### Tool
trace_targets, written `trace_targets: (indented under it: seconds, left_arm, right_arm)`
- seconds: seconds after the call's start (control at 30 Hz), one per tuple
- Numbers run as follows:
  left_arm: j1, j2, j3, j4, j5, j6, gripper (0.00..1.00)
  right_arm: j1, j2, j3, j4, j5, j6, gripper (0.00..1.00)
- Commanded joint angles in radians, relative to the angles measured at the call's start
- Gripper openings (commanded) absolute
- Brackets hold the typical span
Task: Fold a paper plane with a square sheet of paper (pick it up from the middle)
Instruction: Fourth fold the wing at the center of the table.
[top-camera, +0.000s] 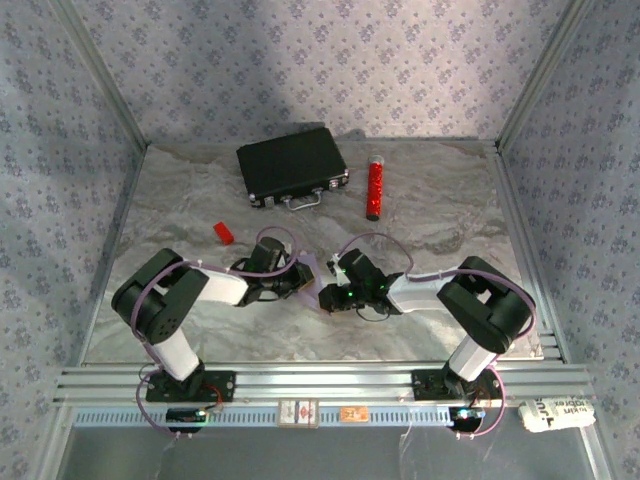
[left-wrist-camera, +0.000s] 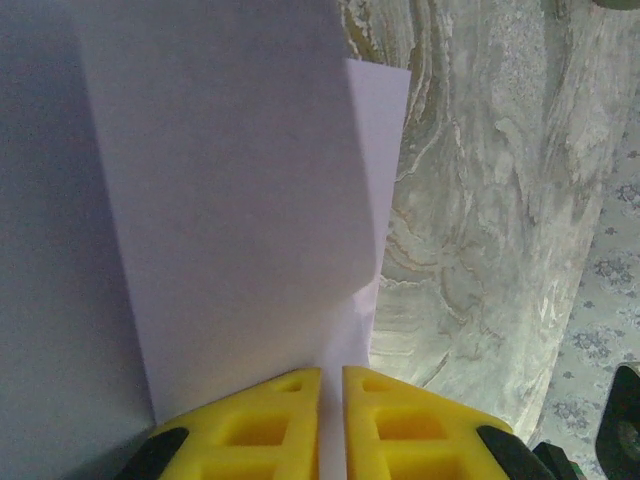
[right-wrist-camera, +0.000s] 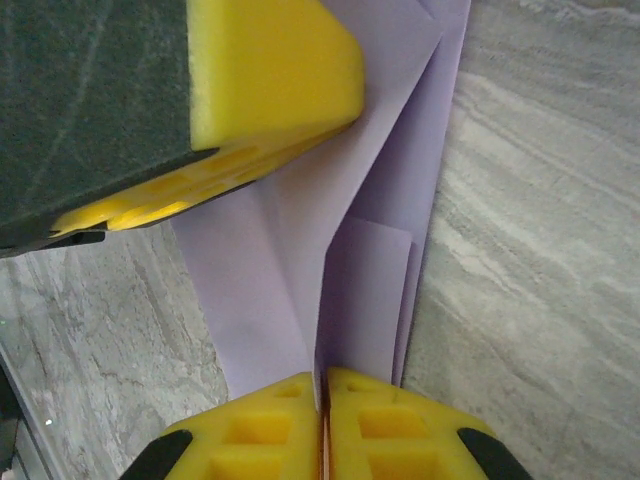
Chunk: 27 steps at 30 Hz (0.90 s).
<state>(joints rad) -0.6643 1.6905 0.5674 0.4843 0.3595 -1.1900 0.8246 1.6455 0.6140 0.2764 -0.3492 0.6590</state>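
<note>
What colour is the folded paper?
Pale lilac, plain; the paper shows best in the right wrist view.

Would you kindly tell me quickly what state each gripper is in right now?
Left gripper: slightly open, over the folded lilac paper.
Right gripper: closed, holding the same paper.

R tool (right-wrist-camera: 322, 400) nips folded lilac sheet (right-wrist-camera: 280, 290); L tool (right-wrist-camera: 270, 90) over it.

**Lilac on grey marble**

The sheet of paper (left-wrist-camera: 230, 200) is plain pale lilac. The fingers (left-wrist-camera: 250, 435) are bright yellow. The counter (top-camera: 440, 220) is veined grey and white, like marble. The case (top-camera: 292, 163) is black, and the cylinder (top-camera: 375, 190) and small block (top-camera: 223, 233) are red. The walls (top-camera: 300, 60) carry a blue-grey floral print.
</note>
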Motion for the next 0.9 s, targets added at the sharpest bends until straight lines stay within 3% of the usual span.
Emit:
trace_targets:
  seconds: [0.0, 0.2, 0.53, 0.87]
  left_arm:
    - [-0.017, 0.027, 0.013, -0.003, 0.033, 0.024, 0.13]
    - [-0.017, 0.035, 0.004, -0.019, 0.035, 0.026, 0.12]
    - [-0.017, 0.009, -0.011, -0.012, 0.031, 0.029, 0.12]
    - [-0.017, -0.006, -0.011, -0.002, 0.034, 0.027, 0.12]
  right_arm:
    - [-0.001, 0.035, -0.008, -0.045, 0.004, 0.011, 0.11]
    - [-0.005, 0.022, -0.001, -0.051, -0.006, 0.015, 0.12]
    - [-0.049, -0.022, 0.041, -0.039, -0.069, 0.045, 0.22]
    - [-0.067, 0.018, 0.06, -0.002, -0.102, 0.079, 0.22]
